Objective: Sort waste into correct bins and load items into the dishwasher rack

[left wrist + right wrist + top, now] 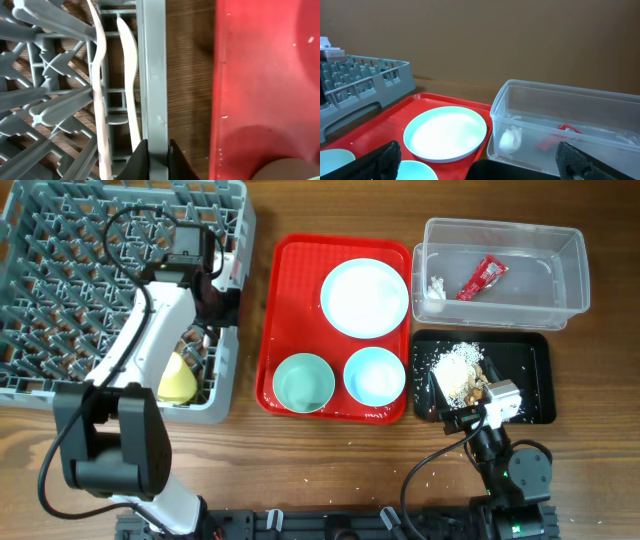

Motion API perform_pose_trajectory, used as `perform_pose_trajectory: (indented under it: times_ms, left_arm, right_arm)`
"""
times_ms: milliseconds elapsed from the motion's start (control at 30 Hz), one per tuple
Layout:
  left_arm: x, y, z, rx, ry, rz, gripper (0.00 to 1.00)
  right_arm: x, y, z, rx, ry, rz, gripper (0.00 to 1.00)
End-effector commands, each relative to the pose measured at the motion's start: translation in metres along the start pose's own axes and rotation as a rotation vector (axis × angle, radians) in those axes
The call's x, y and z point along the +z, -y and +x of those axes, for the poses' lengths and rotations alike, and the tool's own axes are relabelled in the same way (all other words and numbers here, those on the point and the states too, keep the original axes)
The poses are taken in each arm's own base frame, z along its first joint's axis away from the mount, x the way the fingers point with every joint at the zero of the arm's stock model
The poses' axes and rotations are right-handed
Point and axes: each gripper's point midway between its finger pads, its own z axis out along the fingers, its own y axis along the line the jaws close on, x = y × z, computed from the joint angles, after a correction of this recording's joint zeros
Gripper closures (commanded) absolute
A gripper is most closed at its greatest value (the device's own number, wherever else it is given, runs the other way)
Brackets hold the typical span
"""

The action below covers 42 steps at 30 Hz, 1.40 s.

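Two white cutlery pieces, one (131, 75) broad and flat, the other (98, 75) seen edge-on, lie lengthwise in the rack (152, 75), in the row just inside its right wall. Can't tell spoon from fork at this angle.

Left pincer (159, 156): fingers barely parted, empty, and apparently straddling that wall. The view is too tight to say whether they touch it.

Risks:
- Lifting off-axis could hook a finger on the wall and drag the light crate across the desk (300, 470).
- The cutlery is thin, smooth plastic over an open lattice, so a nudge could drop it through or wedge it between pegs.
- The yellow cup (178, 382) sits in the rack right beside the arm, and a swing-out could knock it.

On the red tray (290, 300): plate (365, 298), green bowl (304, 381) and blue bowl (374, 374), all not yet loaded. They are glossy, rounded and low-rimmed. The plate lies flat, so an edge grip would be shallow and could slip.

The clear tub (560, 280) holds the shiny red wrapper (482, 277) and the crumpled tissue (435, 285). The black tray (530, 380) holds the crumbly leftovers (458, 370), and a few specks lie on the desk nearby.

Right pincer (479, 160): spread wide, empty, raised over the black tray. A careless sweep could scatter more crumbs.
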Motion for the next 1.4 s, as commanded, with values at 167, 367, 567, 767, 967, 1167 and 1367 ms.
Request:
perform_pose_trajectory:
  times_ms: [167, 367, 567, 767, 967, 1167, 1367]
  left_arm:
    - [-0.004, 0.049, -0.015, -0.007, 0.055, 0.106, 0.06]
    - [-0.082, 0.105, -0.009, -0.034, 0.103, 0.244, 0.24]
    - [-0.051, 0.116, 0.075, -0.199, -0.109, -0.059, 0.43]
    - [0.006, 0.102, 0.115, -0.265, -0.152, -0.07, 0.51]
    - [0.025, 0.103, 0.111, -0.28, -0.085, -0.039, 0.96]
    - [-0.036, 0.093, 0.075, -0.227, 0.021, -0.107, 0.96]
    - [-0.17, -0.003, 0.005, -0.095, 0.387, -0.761, 0.96]
  right_arm:
    - [0.0, -0.001, -0.002, -0.015, 0.009, -0.007, 0.0]
    - [0.0, -0.001, -0.002, -0.015, 0.009, -0.007, 0.0]
    - [0.0, -0.001, -0.002, -0.015, 0.009, -0.007, 0.0]
    - [0.0, -0.001, -0.002, -0.015, 0.009, -0.007, 0.0]
    - [0.0, -0.001, -0.002, -0.015, 0.009, -0.007, 0.0]
    - [0.0, -0.001, -0.002, -0.015, 0.009, -0.007, 0.0]
    - [0.0, -0.001, -0.002, -0.015, 0.009, -0.007, 0.0]
